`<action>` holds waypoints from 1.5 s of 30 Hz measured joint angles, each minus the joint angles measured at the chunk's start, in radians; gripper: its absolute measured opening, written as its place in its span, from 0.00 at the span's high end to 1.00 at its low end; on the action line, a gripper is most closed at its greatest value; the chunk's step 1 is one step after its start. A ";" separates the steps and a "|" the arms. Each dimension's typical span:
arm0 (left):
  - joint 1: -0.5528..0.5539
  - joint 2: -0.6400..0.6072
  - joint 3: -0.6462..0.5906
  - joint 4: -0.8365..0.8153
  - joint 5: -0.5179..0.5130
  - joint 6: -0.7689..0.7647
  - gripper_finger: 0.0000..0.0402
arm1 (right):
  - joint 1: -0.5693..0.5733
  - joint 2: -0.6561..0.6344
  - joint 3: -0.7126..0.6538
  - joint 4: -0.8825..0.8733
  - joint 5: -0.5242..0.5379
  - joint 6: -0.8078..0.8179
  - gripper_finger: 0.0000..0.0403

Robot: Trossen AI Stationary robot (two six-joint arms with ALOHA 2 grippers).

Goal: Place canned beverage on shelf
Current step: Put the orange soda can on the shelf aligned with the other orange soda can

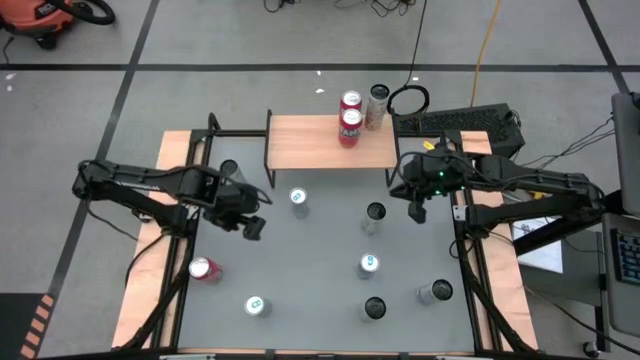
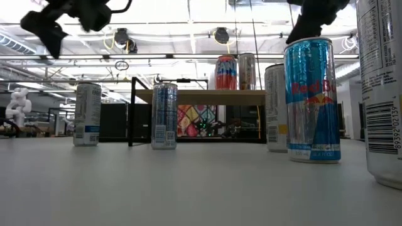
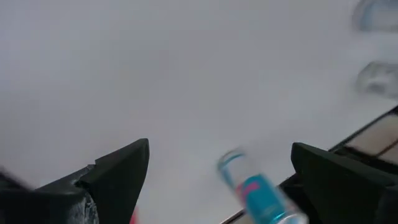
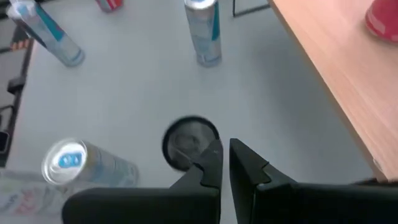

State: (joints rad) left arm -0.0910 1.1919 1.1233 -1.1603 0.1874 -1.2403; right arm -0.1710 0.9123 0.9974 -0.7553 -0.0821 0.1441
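The shelf stands on thin black legs at the table's far edge. Two red cans and a silver can stand on its wooden top. Several slim cans stand upright on the grey table, among them one with a dark top and a blue one. My left gripper hangs open above the table's left half, with the blue can showing far below between its fingers. My right gripper is shut and hovers near the shelf's right end, above and beside the dark-topped can.
A red can stands near the left side board. Pale wooden boards with black rails flank the table. More cans stand toward the near edge. A dark keyboard lies behind the shelf's right end.
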 joint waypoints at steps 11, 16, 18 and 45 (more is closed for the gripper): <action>-0.068 0.000 0.000 -0.228 0.170 0.257 0.02 | -0.005 0.012 0.000 0.027 0.001 0.294 1.00; -0.151 0.000 -0.006 -0.261 0.181 0.265 0.02 | -0.005 0.020 0.000 0.073 0.000 0.482 1.00; -0.188 0.000 -0.021 -0.263 0.184 0.230 0.02 | -0.004 0.021 0.000 0.078 0.001 0.528 0.99; -0.465 0.011 -0.119 -0.225 0.089 0.139 0.02 | 0.137 0.110 0.000 0.253 0.082 0.682 0.86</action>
State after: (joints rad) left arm -0.5557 1.2032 1.0046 -1.3852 0.2768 -1.1015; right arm -0.0343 1.0224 0.9974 -0.5028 -0.0002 0.8258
